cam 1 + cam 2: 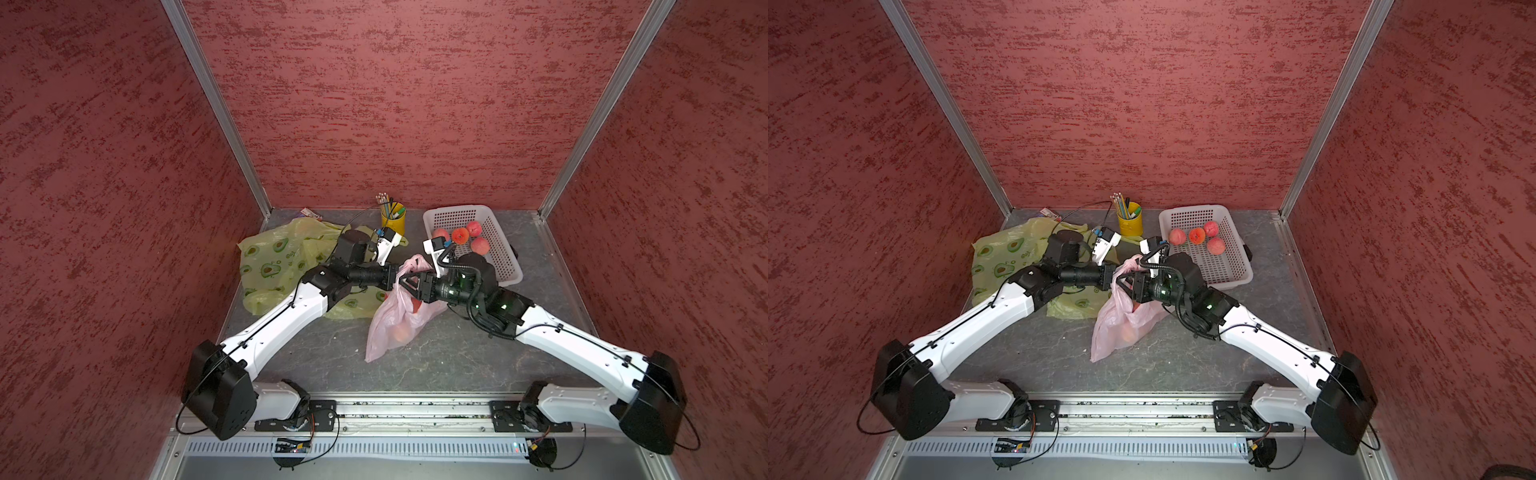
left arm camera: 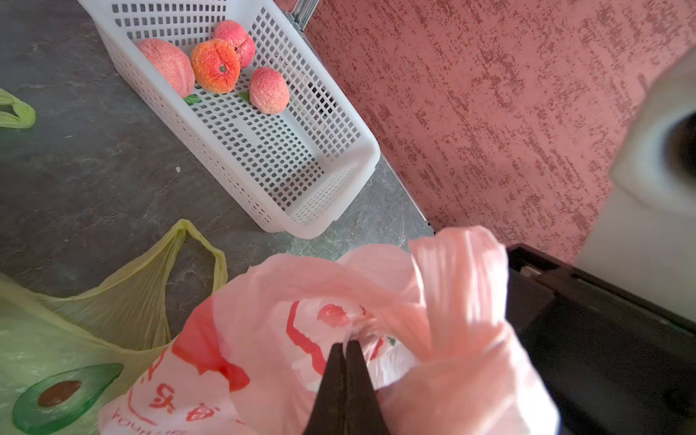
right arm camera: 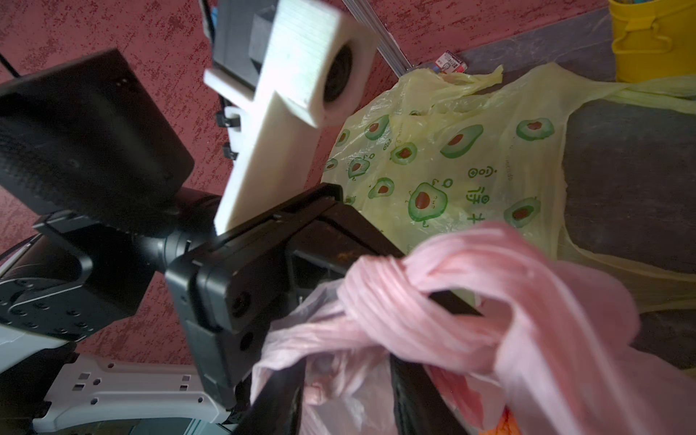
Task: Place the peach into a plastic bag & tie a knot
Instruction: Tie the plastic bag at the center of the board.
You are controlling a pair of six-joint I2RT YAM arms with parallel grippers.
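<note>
A pink plastic bag (image 1: 388, 332) lies mid-table in both top views, with an orange peach (image 1: 402, 332) showing through its film. Its twisted handles (image 3: 433, 286) rise in a loose loop between the two grippers. My left gripper (image 2: 346, 343) is shut, pinching a bunch of the pink film near the bag's mouth. My right gripper (image 3: 346, 363) faces it from the other side. Its jaws stand apart with pink film between them, and a handle strand drapes across the fingers. In a top view the two grippers (image 1: 403, 284) almost meet above the bag's top.
A white perforated basket (image 1: 505, 266) at the back right holds several peaches (image 1: 460, 235). A yellow-green avocado-print bag (image 1: 274, 257) lies spread under the left arm. A yellow pen cup (image 1: 393, 222) stands at the back, and a small packet (image 1: 311, 213) lies by the back wall.
</note>
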